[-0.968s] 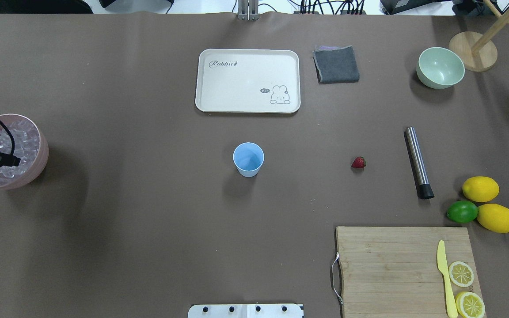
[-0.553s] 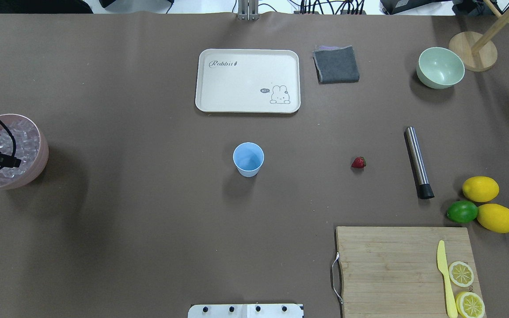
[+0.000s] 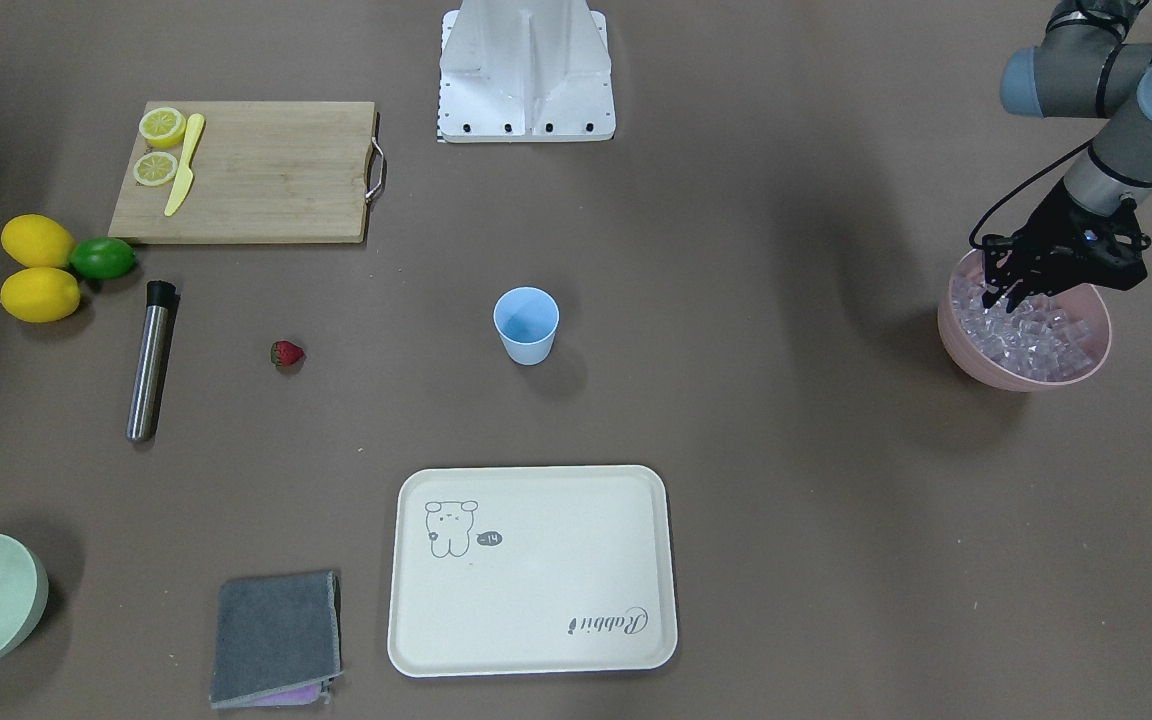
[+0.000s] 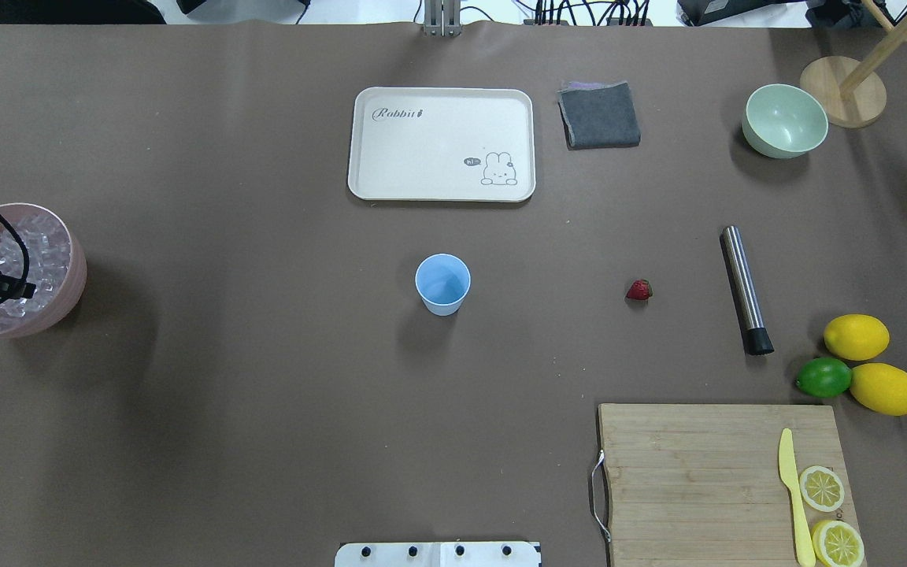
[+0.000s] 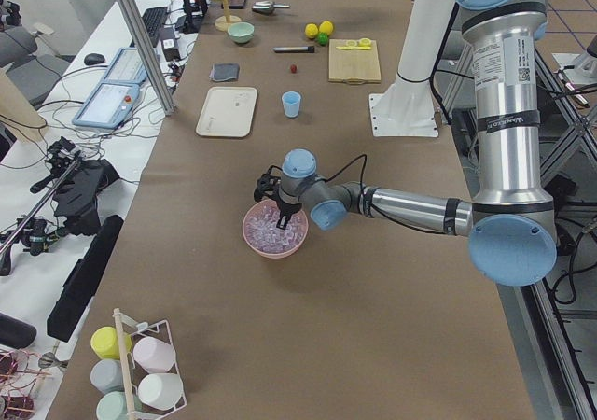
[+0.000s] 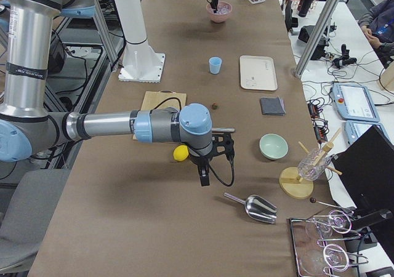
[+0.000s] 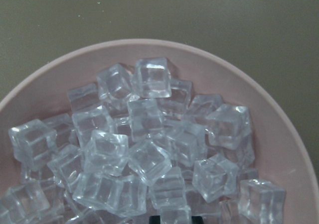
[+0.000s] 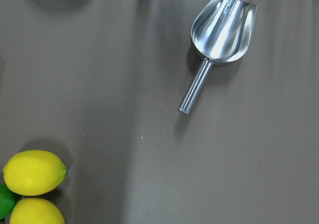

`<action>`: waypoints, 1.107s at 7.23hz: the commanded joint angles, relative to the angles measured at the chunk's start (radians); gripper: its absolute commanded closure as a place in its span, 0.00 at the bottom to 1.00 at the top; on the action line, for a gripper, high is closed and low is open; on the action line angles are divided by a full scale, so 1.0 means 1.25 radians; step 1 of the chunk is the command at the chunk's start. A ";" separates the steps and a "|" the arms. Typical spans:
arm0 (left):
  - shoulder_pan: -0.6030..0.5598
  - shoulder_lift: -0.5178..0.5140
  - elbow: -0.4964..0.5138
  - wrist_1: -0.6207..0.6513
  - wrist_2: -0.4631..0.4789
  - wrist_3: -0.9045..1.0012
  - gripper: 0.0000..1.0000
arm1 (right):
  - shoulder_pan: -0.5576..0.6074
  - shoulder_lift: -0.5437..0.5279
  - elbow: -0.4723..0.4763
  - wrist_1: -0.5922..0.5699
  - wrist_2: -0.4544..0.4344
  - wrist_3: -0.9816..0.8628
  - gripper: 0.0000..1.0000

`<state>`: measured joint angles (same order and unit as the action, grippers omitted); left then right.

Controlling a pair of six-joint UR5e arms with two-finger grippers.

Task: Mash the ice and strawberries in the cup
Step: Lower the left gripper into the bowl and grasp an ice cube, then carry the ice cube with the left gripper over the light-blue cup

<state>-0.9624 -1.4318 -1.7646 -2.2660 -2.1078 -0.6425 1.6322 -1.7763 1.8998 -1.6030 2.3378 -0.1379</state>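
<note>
Over the pink bowl [image 3: 976,355], our left end effector [image 3: 1001,295] is hovering at the ice [image 3: 1036,335]; it is closed on a cube; whether the right end effector [image 6: 204,181] is closed, we cannot tell. The cup [image 3: 526,325] is standing empty on the worktop [image 3: 736,400], the strawberry [image 3: 286,354] lying well apart; all the filling and mashing is remaining.

Long brown-covered table [image 5: 373,327], white side bench [image 5: 98,33] strewn with cables [image 5: 28,121], aluminium post [image 5: 140,37], even light

Definitely a robotics lab: arm pedestal [image 3: 526,70] bolted to a brown-covered bench [image 4: 264,394], teach pendant [image 5: 107,89] and tangled cables [image 5: 42,121] on the side desk [image 5: 79,33], aluminium post [image 5: 140,42] alongside.
</note>
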 commanded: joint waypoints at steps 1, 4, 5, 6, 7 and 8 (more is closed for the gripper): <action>-0.063 -0.002 -0.017 0.005 -0.056 0.051 1.00 | 0.000 -0.001 0.002 0.000 0.000 0.000 0.00; -0.138 -0.101 -0.042 -0.001 -0.110 -0.036 1.00 | 0.000 -0.002 0.003 0.000 0.000 0.000 0.00; -0.121 -0.167 -0.041 -0.006 -0.109 -0.203 1.00 | 0.000 -0.004 0.003 0.000 0.000 -0.001 0.00; -0.064 -0.196 -0.040 -0.042 -0.098 -0.313 1.00 | 0.000 -0.005 0.003 0.000 0.000 -0.001 0.00; 0.005 -0.219 -0.038 -0.057 -0.040 -0.360 1.00 | 0.000 -0.005 0.003 0.000 0.000 -0.001 0.00; 0.086 -0.248 -0.034 -0.051 0.035 -0.374 1.00 | 0.000 -0.005 0.003 0.000 0.000 -0.001 0.00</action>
<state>-0.9647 -1.6981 -1.8114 -2.3241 -2.1564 -1.0540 1.6322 -1.7821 1.9037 -1.6030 2.3378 -0.1395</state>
